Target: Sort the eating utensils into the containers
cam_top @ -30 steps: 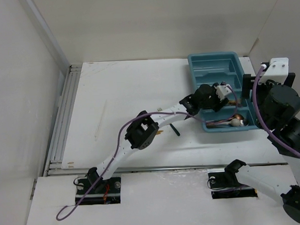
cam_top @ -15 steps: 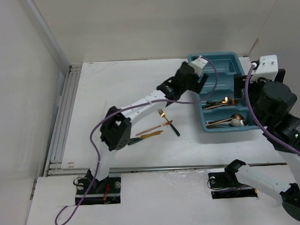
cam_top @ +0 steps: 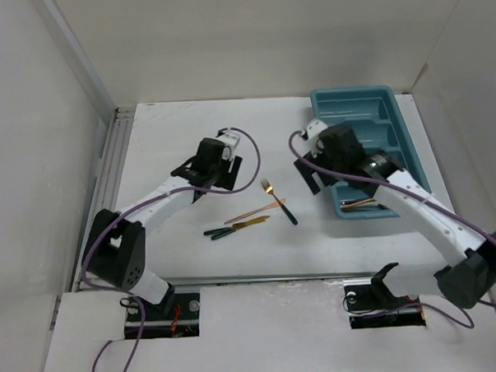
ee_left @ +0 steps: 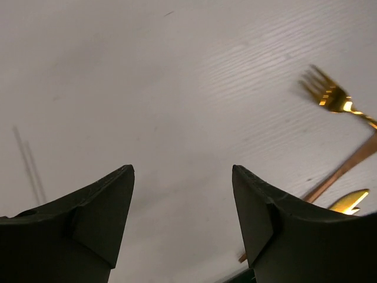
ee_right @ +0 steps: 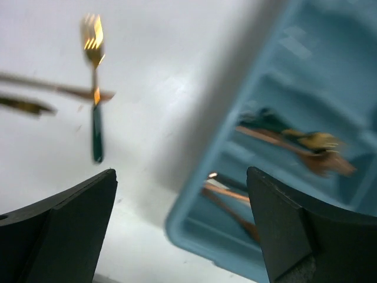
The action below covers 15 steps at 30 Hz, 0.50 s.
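Note:
Four utensils lie loose mid-table: a gold fork (cam_top: 267, 186) with a dark green handle, a thin copper utensil (cam_top: 254, 210), and two gold knives (cam_top: 248, 225) with dark handles. The fork also shows in the left wrist view (ee_left: 328, 96) and the right wrist view (ee_right: 92, 39). The teal tray (cam_top: 368, 107) stands at the back right with several utensils (ee_right: 294, 144) in its near slots. My left gripper (cam_top: 231, 174) is open and empty over bare table left of the fork. My right gripper (cam_top: 313, 176) is open and empty above the tray's left rim (ee_right: 235, 124).
White walls close in the table on the left, back and right. A metal rail (cam_top: 104, 192) runs along the left edge. Purple cables (cam_top: 251, 157) loop off both wrists. The right arm's forearm (cam_top: 422, 211) crosses over the tray's near end.
My left arm has swung from the tray back left over the table, leaving utensils in the tray. My right arm has moved from the tray's right side to its left rim.

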Motion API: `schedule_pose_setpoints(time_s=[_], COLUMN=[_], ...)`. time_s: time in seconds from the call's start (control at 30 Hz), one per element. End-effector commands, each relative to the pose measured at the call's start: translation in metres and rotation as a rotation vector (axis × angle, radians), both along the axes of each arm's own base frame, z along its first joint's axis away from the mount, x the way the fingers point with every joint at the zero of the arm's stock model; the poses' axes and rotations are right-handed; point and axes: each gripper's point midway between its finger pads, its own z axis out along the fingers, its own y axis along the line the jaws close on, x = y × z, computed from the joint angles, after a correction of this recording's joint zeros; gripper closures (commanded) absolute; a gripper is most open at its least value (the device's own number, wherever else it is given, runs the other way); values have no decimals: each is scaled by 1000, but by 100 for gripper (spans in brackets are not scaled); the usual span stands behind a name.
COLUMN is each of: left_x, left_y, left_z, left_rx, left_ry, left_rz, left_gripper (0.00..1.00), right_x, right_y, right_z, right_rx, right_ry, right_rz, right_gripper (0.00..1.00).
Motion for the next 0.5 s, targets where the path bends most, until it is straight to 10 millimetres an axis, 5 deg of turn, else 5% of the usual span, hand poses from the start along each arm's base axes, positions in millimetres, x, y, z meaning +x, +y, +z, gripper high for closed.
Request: schedule_pose_setpoints(time_s=[0.0,0.17,0.27,0.47], left_x=[-3,-23,-23,-21], left_y=[54,103,114,125], left_z=[19,13,15,23], left_rx=[-69,-63,-68,-76], left_ry=[-21,-20,-31,-46], left_rz=[224,342,371,393], left_gripper=[36,36,36,36], right_x=[-26,-39,-43,-19], right_y=[48,85,110,121], right_z=[-33,-99,-126,-159], right_rx=[102,57,27,-32], right_ry=[125,268,304,323], right_rz=[126,165,197,113], right_gripper=[6,13,13,23])
